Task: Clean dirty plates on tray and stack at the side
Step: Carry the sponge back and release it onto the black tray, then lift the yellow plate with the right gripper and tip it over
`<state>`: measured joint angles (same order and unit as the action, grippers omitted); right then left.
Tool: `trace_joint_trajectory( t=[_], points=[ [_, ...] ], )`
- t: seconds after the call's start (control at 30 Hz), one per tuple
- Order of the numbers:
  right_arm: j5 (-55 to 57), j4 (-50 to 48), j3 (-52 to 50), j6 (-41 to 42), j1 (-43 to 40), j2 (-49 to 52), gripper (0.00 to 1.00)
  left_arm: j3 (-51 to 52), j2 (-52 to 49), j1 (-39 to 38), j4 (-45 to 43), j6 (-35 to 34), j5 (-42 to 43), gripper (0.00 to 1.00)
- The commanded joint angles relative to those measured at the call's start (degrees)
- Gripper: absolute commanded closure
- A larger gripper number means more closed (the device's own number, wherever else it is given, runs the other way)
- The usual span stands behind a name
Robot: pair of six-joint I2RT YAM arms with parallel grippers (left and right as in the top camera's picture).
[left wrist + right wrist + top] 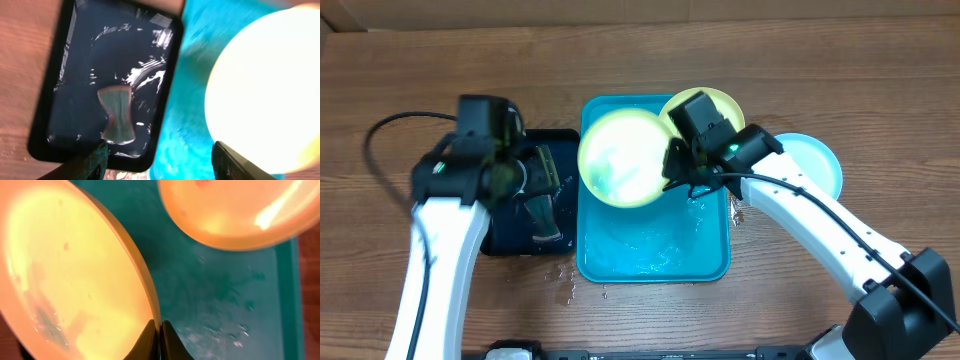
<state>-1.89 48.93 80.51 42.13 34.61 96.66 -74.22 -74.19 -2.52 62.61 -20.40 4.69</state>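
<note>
Overhead: turquoise tray (650, 250) sits mid-counter (420, 60), its long axis running away from the robot. Right claw (670, 172) pinches the right edge of the held plate (620, 160), a pale yellow-green one, above the tray's far left part. Plate is lifted and canted, its whitish face up and a little toward the left arm. Likely reason: drips fall into the tray and the face is offered for wiping. Second plate (730, 103), same colour, lies at the tray's far right corner, partly under the right wrist. Blue plate (815, 160) rests on the counter just right of the tray, probably the start of the side stack. Black tray (560, 140) lies alongside the turquoise one, on its left.

Left wrist: left claw (162, 162) hangs over the black tray's near end, fingers spread wide, nothing between them. A grey-green, waisted sponge (117, 117) lies flat in the wet black tray, long axis along the tray's length. Held plate glares bright at right, over turquoise.

Right wrist: claw tips are closed tight on the held plate's rim, which runs from the tips up and left. A round plate has no long axis, only this tilt. Second plate shows a reddish smear, so cleaning seems unfinished.
</note>
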Motion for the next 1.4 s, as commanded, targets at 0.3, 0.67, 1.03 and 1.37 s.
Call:
trace_joint_trajectory(
  t=[0.3,0.67,1.03,1.37],
  points=[
    [18.1,-21.2,1.6,-3.5,13.7,8.4,0.96,-2.0,14.6,0.0,5.3,-1.1,-17.0,0.26],
    [59.8,-60.8,1.8,-50.2,22.6,10.6,0.96,1.2,11.9,0.0,10.2,-2.6,-16.7,0.23],
    [57.3,-81.2,1.7,-75.2,25.4,10.6,0.96,1.5,7.9,0.0,10.2,-3.0,-15.2,0.22],
    [57.3,-88.5,1.7,-75.6,25.8,10.6,0.96,1.6,6.7,0.0,10.2,-3.0,-15.1,0.22]
  ],
)
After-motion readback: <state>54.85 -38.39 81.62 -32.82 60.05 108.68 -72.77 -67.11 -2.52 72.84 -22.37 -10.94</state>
